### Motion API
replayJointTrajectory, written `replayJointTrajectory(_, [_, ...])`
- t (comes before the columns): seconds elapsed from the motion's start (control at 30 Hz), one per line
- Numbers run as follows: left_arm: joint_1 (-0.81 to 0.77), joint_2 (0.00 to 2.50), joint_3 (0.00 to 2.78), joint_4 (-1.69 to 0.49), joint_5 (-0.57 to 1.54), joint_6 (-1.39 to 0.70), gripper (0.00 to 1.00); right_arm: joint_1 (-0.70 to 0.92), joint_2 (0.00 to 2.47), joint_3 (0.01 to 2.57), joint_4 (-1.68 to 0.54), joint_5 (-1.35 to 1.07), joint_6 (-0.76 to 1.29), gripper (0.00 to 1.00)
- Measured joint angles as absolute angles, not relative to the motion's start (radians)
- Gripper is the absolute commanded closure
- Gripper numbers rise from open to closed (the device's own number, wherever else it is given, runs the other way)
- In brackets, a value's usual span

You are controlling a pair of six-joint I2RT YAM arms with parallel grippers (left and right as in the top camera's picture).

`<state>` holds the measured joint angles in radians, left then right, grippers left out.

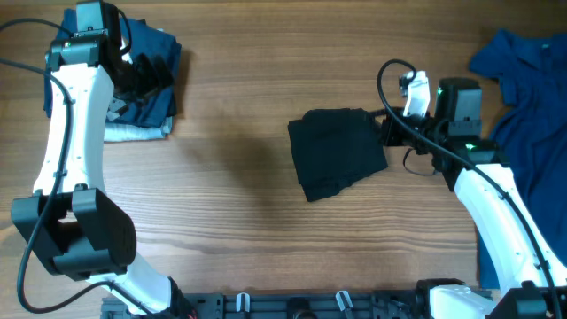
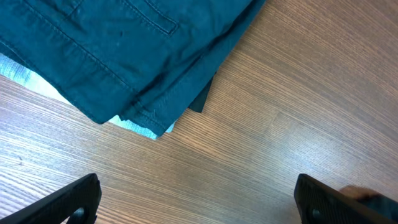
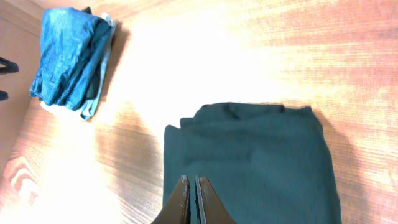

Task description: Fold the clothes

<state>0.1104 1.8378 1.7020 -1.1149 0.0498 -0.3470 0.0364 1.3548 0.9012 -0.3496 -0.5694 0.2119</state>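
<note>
Right arm jaws clenched tight, tips at the 3 o'clock edge of the black polo shirt; can't tell if any fabric is pinched. Shirt lies folded in a compact block on the desk, just right of centre. Left arm jaws released wide, over the navy and pale blue stack at 10 o'clock. Bright blue shirt sits at 2 o'clock.
</note>
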Motion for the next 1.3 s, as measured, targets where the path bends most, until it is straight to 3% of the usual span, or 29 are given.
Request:
replayJointTrajectory(0.37, [0.110, 1.838, 1.702, -1.114, 0.050, -0.347, 0.00, 0.049, 1.895, 0.892, 0.036, -0.746, 0.084, 0.96])
replayJointTrajectory(0.53, [0.110, 1.838, 1.702, -1.115, 0.050, -0.347, 0.00, 0.048, 1.834, 0.892, 0.031, -0.784, 0.073, 0.96])
replayJointTrajectory(0.67, [0.111, 1.838, 1.702, -1.114, 0.050, -0.347, 0.00, 0.085, 1.618, 0.895, -0.003, -0.812, 0.052, 0.96])
replayJointTrajectory(0.87, [0.111, 1.838, 1.702, -1.114, 0.050, -0.347, 0.00, 0.193, 1.628, 0.899, -0.176, -0.701, -0.052, 0.96])
replayJointTrajectory(1.17, [0.110, 1.838, 1.702, -1.114, 0.049, -0.347, 0.00, 0.218, 1.903, 0.898, 0.177, -0.534, -0.073, 0.95])
replayJointTrajectory(1.3, [0.110, 1.838, 1.702, -1.114, 0.050, -0.347, 0.00, 0.218, 1.886, 0.900, 0.138, -0.552, -0.072, 0.84])
